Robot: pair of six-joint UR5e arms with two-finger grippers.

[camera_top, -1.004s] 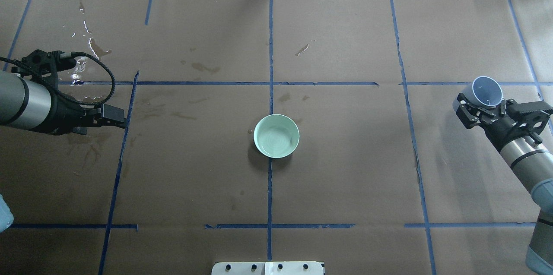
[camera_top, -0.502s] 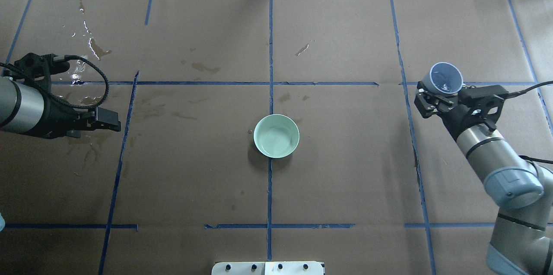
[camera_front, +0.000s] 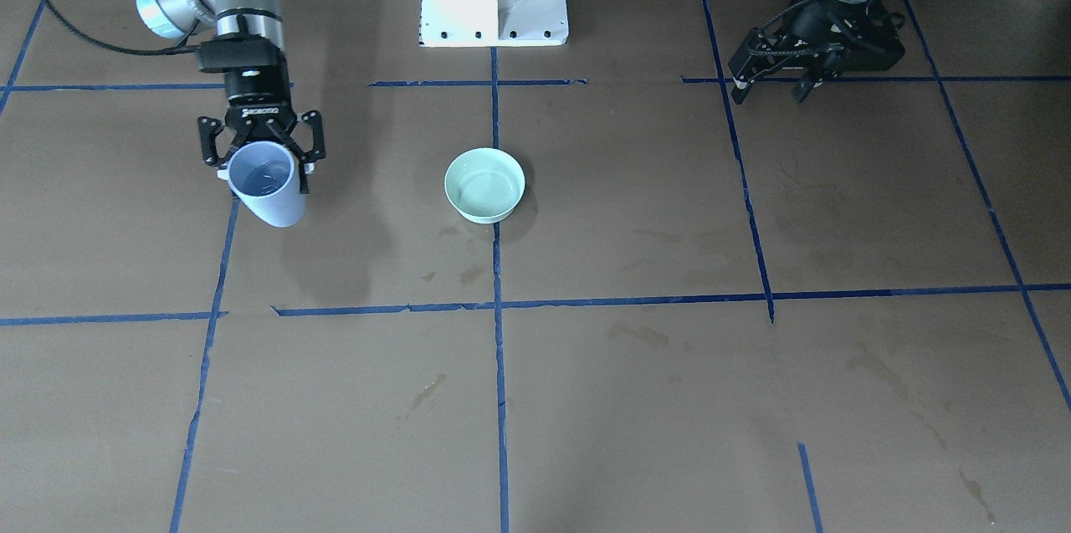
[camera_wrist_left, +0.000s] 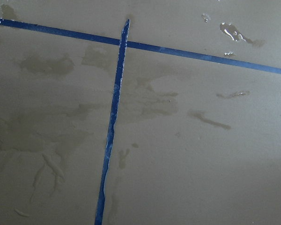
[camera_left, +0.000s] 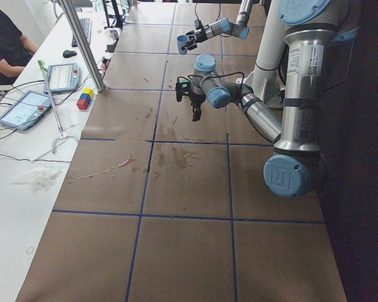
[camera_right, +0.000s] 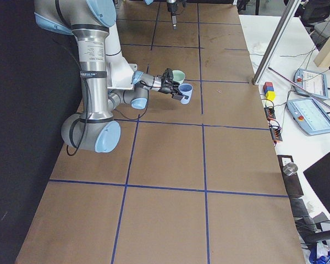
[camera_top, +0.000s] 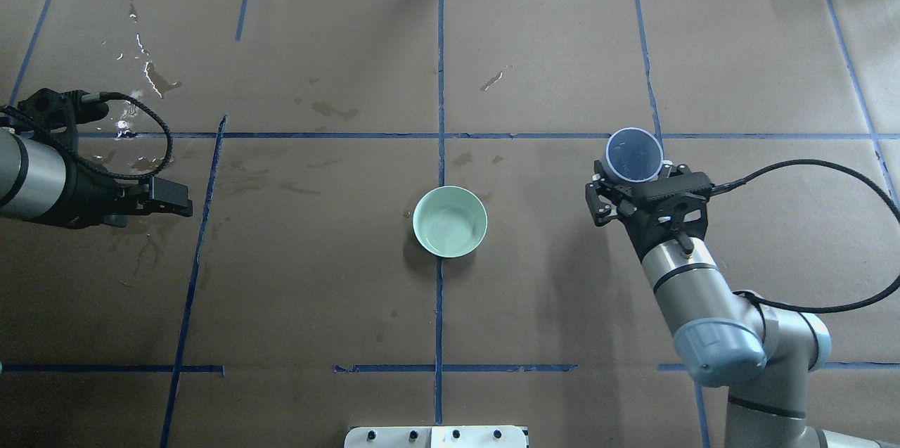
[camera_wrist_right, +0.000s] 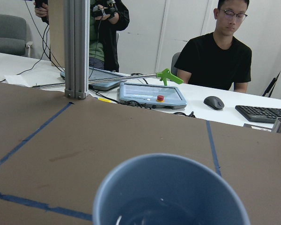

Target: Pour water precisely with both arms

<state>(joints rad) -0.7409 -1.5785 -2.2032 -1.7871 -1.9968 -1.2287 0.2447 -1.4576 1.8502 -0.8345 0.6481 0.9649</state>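
Counting: 2 arms (camera_top: 31, 177) (camera_top: 685, 286) | 1 blue cup (camera_top: 634, 155) | 1 green bowl (camera_top: 450, 221)

No readable text, white lettering on right gripper (camera_front: 261, 171) body too small to read

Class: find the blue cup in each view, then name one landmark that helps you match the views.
Front-facing: cup left of bowl.
Overhead: cup right of bowl.
Exterior left: top, far end.
Exterior right: upper middle, beside bowl.
Left wrist: not in it.
Right wrist: bottom centre.
Landmark: green bowl, seen in front-facing, overhead, exterior right.
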